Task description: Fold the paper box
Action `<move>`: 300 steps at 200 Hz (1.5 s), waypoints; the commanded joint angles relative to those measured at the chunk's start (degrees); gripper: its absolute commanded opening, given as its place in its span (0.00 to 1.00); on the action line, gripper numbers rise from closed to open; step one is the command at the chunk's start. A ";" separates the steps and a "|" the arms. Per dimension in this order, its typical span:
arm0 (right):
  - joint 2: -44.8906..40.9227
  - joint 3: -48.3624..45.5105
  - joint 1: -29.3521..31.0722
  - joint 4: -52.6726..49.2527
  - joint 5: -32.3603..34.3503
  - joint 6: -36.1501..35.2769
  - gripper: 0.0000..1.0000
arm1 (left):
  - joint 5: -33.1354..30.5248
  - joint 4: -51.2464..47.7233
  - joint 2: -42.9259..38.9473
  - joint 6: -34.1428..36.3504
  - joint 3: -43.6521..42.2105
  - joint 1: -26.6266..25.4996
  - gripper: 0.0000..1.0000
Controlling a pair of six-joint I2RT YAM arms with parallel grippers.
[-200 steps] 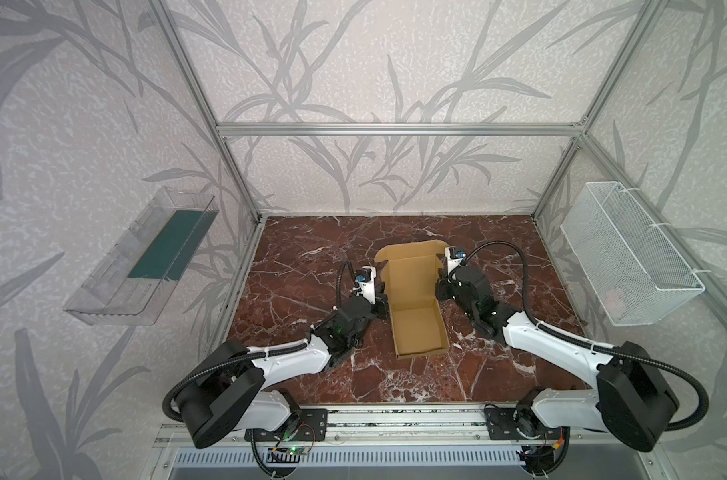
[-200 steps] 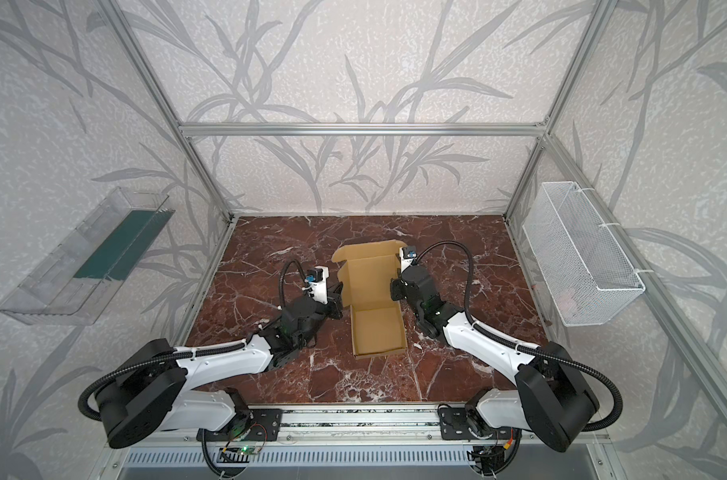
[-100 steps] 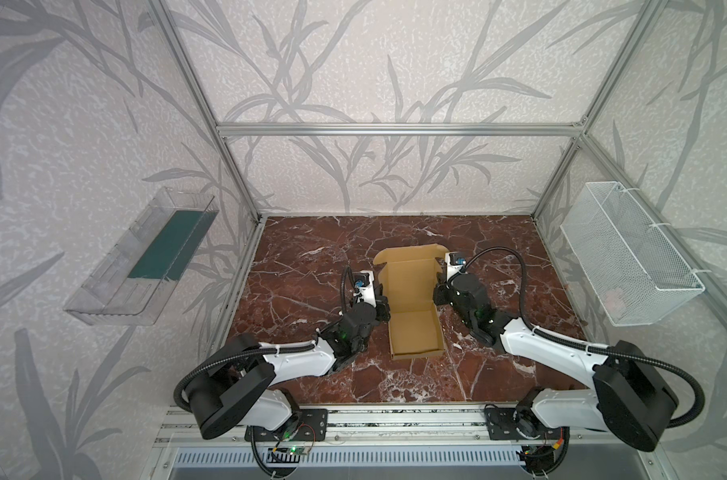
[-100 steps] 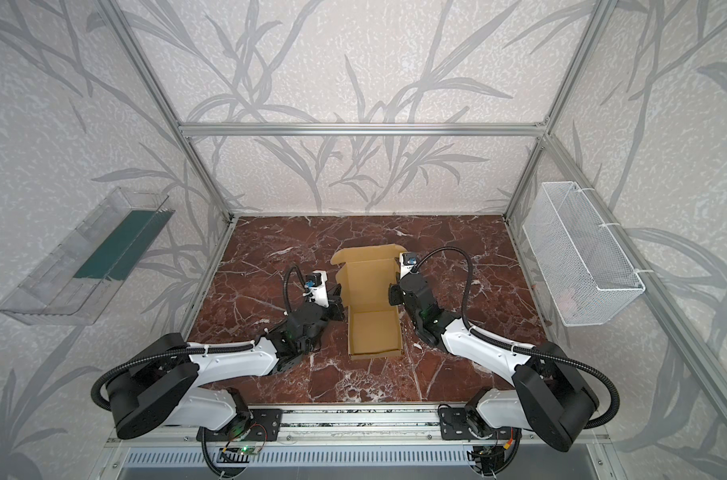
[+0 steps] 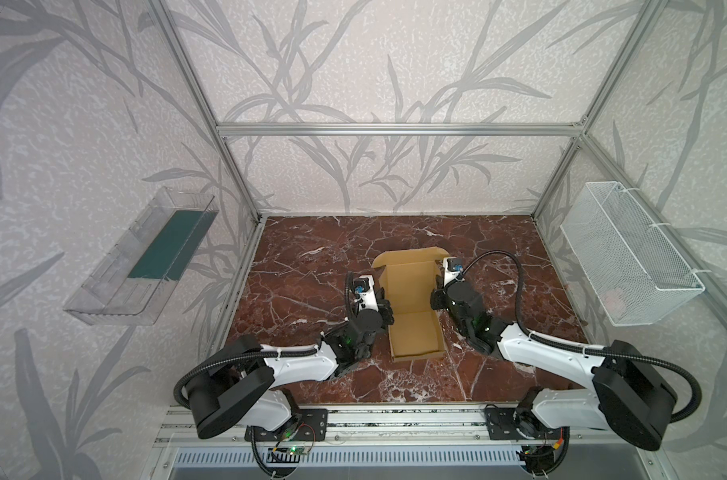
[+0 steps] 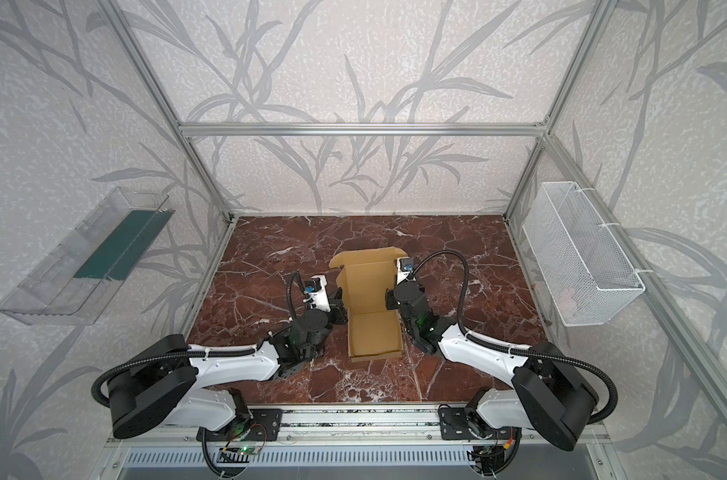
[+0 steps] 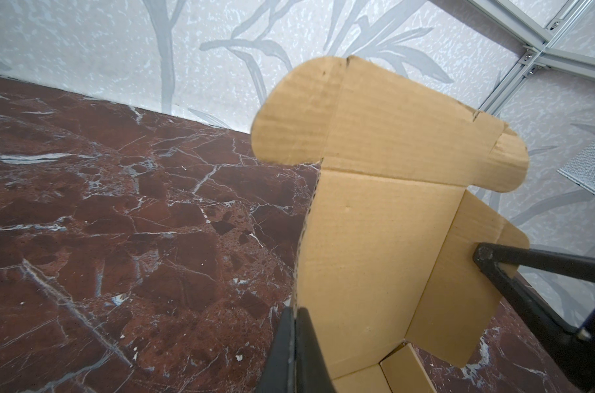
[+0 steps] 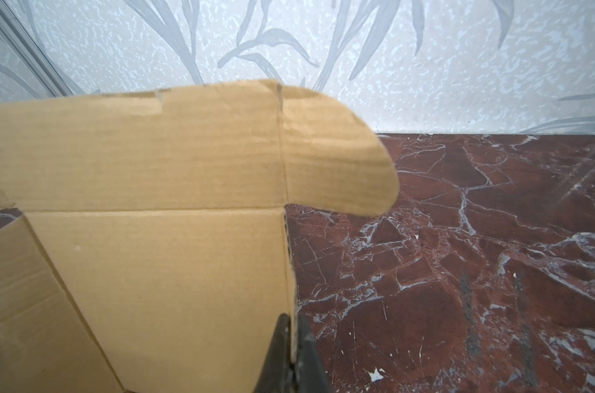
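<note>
The left gripper (image 7: 294,320) is on the left, its jaws pinched tight on the left side flap of the lid (image 5: 409,282), about midway up. Between the arms, the paper box (image 6: 372,332) sits at the middle of the marble surface (image 5: 311,257), a little toward the front. Its shallow tray (image 5: 415,336) is already walled up. The lid stands raised behind it, with rounded ear tabs (image 7: 289,115) at the top corners. On the right, the right gripper (image 8: 291,323) has its jaws closed on the opposite side flap in the same way.

To my eye this is plain corrugated card: very light and stiff across each panel. It should bend only along its scored lines and may spring back if a crease is let go early. The bare edges would crush or kink under a hard squeeze, and the empty tray looks free to skid on the polished stone. The side flaps about midway up look like the right place to hold. Gripping both sides together should bring the lid down square and without twisting.
</note>
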 commanded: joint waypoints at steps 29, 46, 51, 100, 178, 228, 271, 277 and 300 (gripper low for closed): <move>-0.50 -2.68 2.23 0.18 2.80 1.14 0.05 | -4.61 -1.29 1.17 -5.85 -0.42 -2.10 0.00; -0.46 -3.39 2.85 0.98 3.19 1.57 0.05 | -4.90 -1.35 1.73 -7.29 -0.33 -2.72 0.00; -0.46 -3.53 3.01 1.06 3.25 1.68 0.05 | -4.96 -1.49 1.70 -7.80 -0.21 -2.86 0.00; -1.07 -5.14 4.61 1.85 4.06 2.55 0.05 | -5.74 -3.82 0.76 -10.51 0.29 -4.50 0.00; -1.46 -7.41 7.84 2.65 6.51 3.60 0.05 | -6.73 -2.15 3.37 -11.76 -0.37 -7.69 0.00; -1.94 -8.66 9.70 2.41 8.15 4.43 0.04 | -7.75 -0.33 3.83 -11.66 -2.29 -9.01 0.00; -2.18 -9.86 11.65 2.07 9.90 5.09 0.04 | -7.18 2.40 3.42 -11.58 -5.14 -9.81 0.00; -2.21 -10.12 11.81 2.04 10.08 5.19 0.05 | -6.91 2.92 3.40 -11.58 -5.68 -9.88 0.00; -2.21 -10.86 12.11 2.03 10.71 5.53 0.04 | -6.01 4.88 3.85 -11.92 -7.24 -9.98 0.00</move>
